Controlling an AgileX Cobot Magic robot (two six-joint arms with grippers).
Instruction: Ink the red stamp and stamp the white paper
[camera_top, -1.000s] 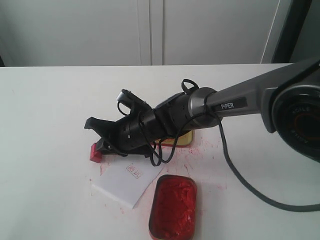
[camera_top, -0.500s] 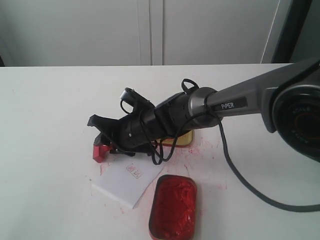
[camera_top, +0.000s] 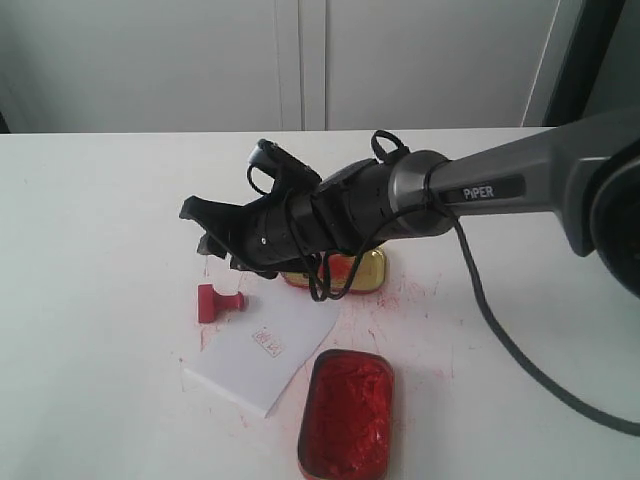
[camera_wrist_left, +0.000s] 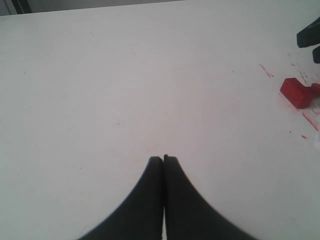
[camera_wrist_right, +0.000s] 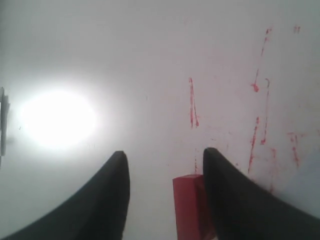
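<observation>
Left gripper (camera_wrist_left: 163, 159): fingers pressed together, nothing between, held over bare white tabletop (camera_wrist_left: 125, 75). Right gripper (camera_top: 200, 228): reached across from 3 o'clock, raised off table, fingers (camera_wrist_right: 117, 175) spread, nothing clasped. Red stamp (camera_top: 218, 302) seen lying on its side at 6 o'clock of those fingertips, apart from them, just beside edge of white paper (camera_top: 245, 370). Open table left at 9 o'clock of stamp. Small red print borne on paper. Glossy oblong ink tin (camera_top: 347, 410) near, at 4 o'clock of paper. Gold lid (camera_top: 365, 270) partly hidden behind arm. Red smears scattered around.
</observation>
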